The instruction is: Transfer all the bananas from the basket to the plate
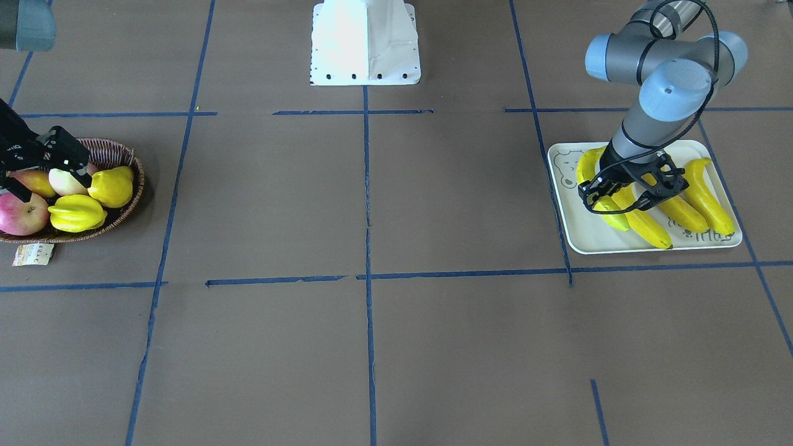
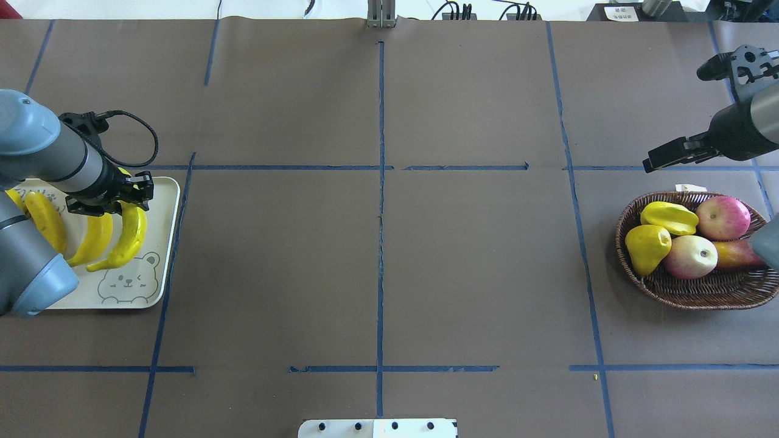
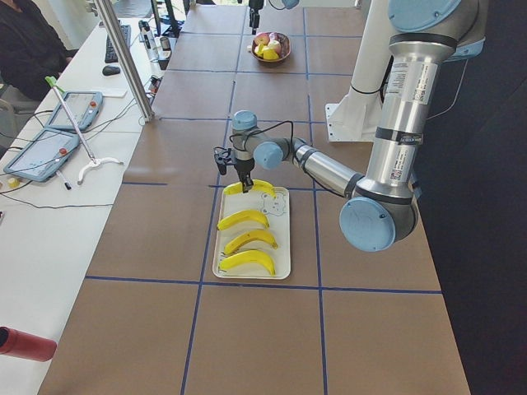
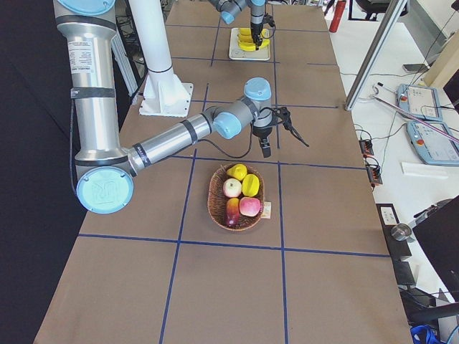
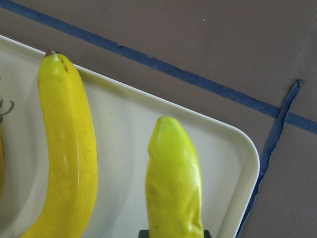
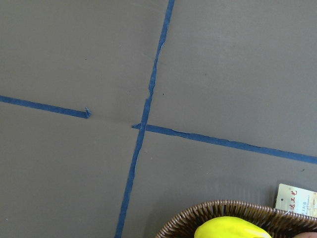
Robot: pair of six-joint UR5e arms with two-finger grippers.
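Four bananas lie on the cream plate (image 2: pixel 159 286) at my left. My left gripper (image 2: pixel 131 198) is low over the plate, partly open around the end of the banana (image 2: pixel 131 234) nearest the bear drawing; that banana (image 5: pixel 173 183) fills the lower middle of the left wrist view, beside another banana (image 5: pixel 69 148). The wicker basket (image 2: pixel 688 295) at my right holds no banana. My right gripper (image 2: pixel 648 164) hovers beyond the basket's far rim, open and empty.
The basket holds a starfruit (image 2: pixel 669 218), a yellow pear-like fruit (image 2: pixel 646 246) and two apples (image 2: pixel 723 218). Its paper tag (image 1: pixel 34 254) lies on the table beside it. The white robot base (image 1: pixel 365 43) stands at the table's middle edge.
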